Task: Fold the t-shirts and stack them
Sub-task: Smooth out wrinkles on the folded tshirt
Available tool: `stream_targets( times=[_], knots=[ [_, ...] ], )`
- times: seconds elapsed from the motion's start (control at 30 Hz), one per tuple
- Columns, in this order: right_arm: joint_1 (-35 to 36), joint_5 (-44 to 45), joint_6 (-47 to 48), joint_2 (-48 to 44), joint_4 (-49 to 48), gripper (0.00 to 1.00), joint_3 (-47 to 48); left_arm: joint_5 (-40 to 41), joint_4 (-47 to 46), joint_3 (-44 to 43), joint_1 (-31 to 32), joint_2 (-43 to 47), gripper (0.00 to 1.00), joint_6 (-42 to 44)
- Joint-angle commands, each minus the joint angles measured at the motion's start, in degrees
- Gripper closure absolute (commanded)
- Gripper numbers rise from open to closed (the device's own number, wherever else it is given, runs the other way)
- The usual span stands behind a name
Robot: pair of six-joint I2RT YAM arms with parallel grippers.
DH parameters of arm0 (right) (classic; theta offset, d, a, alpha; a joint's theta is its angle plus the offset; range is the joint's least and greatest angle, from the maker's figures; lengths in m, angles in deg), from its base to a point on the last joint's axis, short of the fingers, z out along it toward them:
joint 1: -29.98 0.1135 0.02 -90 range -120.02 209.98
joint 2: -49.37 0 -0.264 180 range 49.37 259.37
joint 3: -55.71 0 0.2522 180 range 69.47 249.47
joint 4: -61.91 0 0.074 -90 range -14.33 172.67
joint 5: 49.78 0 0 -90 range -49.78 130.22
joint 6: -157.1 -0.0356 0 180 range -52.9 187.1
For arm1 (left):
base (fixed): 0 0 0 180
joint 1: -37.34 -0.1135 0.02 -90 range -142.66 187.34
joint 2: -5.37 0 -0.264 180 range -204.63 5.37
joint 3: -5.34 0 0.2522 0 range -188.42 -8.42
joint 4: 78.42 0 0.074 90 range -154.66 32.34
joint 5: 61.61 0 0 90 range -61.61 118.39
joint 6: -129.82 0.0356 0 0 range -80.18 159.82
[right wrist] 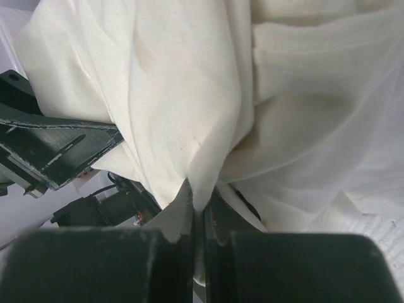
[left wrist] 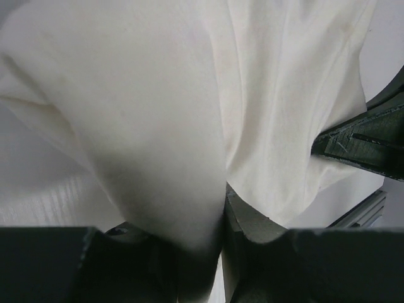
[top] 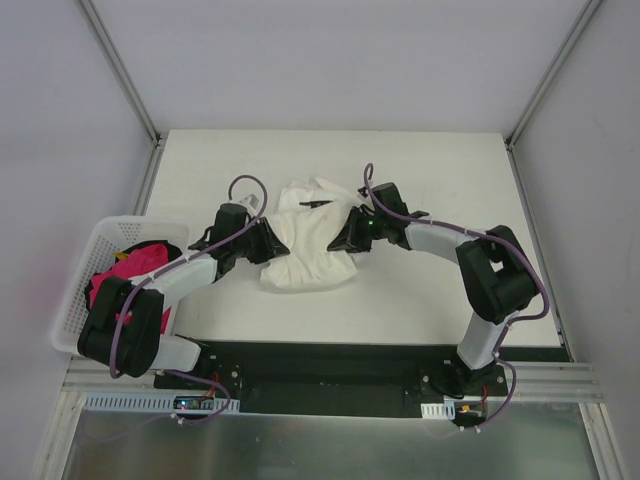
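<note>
A plain cream-white t-shirt [top: 308, 240] lies bunched in the middle of the table between both arms. My left gripper [top: 268, 243] is shut on its left edge; the cloth [left wrist: 158, 126] hangs in folds from between the fingers [left wrist: 252, 218]. My right gripper [top: 345, 238] is shut on its right edge; a pinched fold [right wrist: 202, 183] rises from between the closed fingers [right wrist: 180, 211]. A small dark mark [top: 313, 203] shows on the cloth near its far edge. The shirt with black printed marks is not clearly seen apart.
A white plastic basket [top: 78, 280] with red and pink cloth [top: 130, 262] stands at the table's left edge, beside the left arm. Metal frame posts rise at the back corners. The other gripper [left wrist: 366, 142] shows at the right of the left wrist view.
</note>
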Motion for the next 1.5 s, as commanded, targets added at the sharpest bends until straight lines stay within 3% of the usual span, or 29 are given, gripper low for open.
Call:
stream_targets(
  times=[0.0,0.37,0.83,1.47],
  knots=[
    [0.52,-0.42,-1.21,0.11,-2.62,0.99,4.01,-0.99,2.32,-6.67,0.66,2.28,0.76,3.25],
    [0.00,2.03,0.46,-3.93,0.37,0.99,6.21,-1.70,5.84,-15.37,0.75,4.39,0.75,5.18],
    [-0.79,3.97,0.99,-4.20,2.13,0.99,9.73,-0.65,6.02,-17.83,0.75,2.20,0.74,7.20],
    [-3.52,3.00,0.11,2.48,4.68,0.99,16.94,-4.24,-2.15,-29.88,0.49,-17.74,0.75,6.41]
  ],
)
